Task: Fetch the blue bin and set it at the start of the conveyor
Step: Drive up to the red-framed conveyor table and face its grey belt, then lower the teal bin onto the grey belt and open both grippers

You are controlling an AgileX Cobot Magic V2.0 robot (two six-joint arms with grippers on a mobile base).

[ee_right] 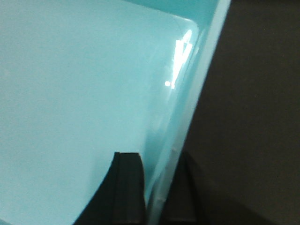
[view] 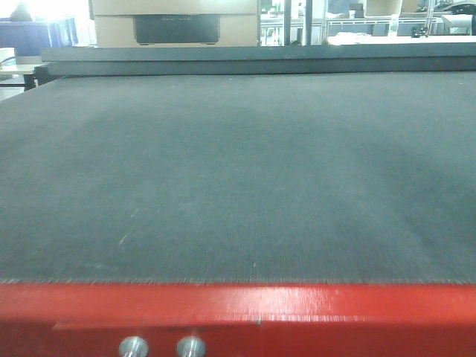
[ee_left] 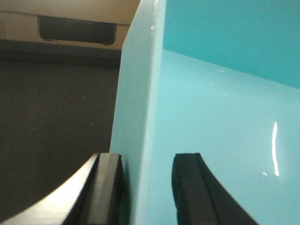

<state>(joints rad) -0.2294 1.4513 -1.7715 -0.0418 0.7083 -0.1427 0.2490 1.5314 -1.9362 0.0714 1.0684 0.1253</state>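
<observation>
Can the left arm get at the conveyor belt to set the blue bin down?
Probably yes: the left gripper clamps the blue bin by its wall, and the conveyor belt ahead looks bare, with nothing blocking.

The conveyor start is a dark grey belt of woven cloth, matt and a little rough. Its front edge is red and glossy, like painted metal, and the two round bolt heads under it shine as bare metal. The blue bin is smooth, glossy plastic with white reflections. The pads of the left gripper and of the right gripper look black and matt. The box behind looks like matt brown cardboard
</observation>
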